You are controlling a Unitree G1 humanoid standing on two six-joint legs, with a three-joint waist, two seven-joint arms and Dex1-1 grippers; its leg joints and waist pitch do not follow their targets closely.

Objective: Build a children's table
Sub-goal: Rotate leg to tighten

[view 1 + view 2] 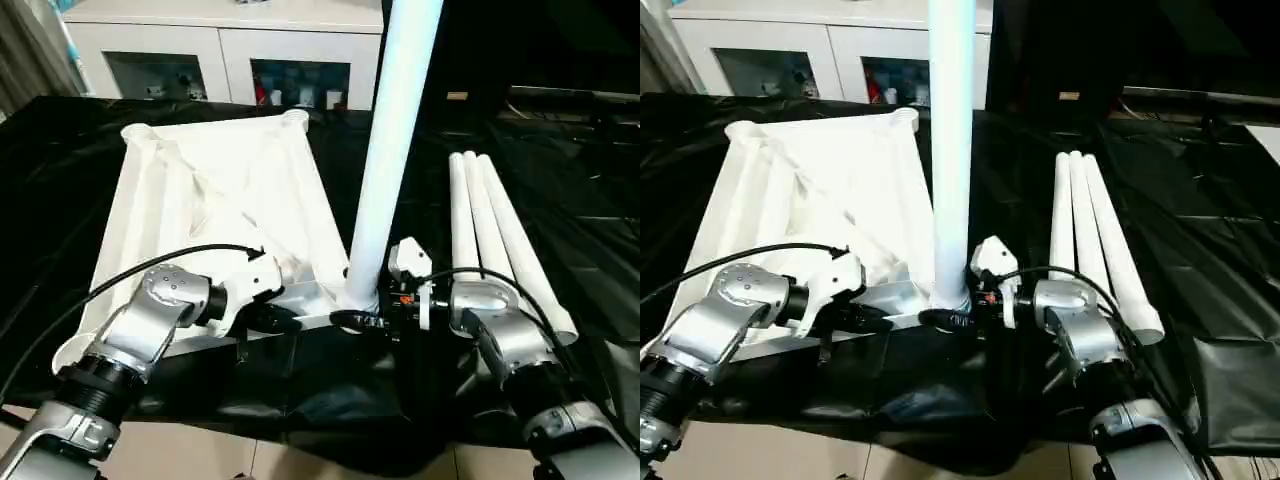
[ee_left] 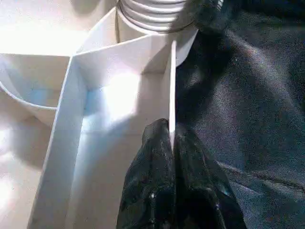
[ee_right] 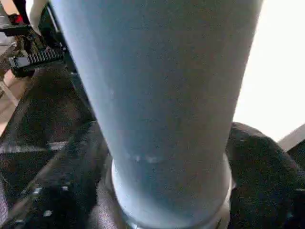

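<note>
One white tabletop point(image 1: 215, 195) lies upside down on the black-covered bench point(image 1: 600, 215), near its front edge. Four legs: one leg point(image 1: 385, 150) stands upright in the tabletop's near right corner socket, and three legs point(image 1: 495, 225) lie side by side toward the bench's right edge. The left hand point(image 2: 171, 143) is clenched on the tabletop's front rim. The right hand point(image 1: 372, 322) grasps the standing leg's base.

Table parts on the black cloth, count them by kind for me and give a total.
Tabletop: 1
Leg standing in the tabletop's near corner socket: 1
Legs lying side by side on the cloth: 3
Total: 5 parts
</note>
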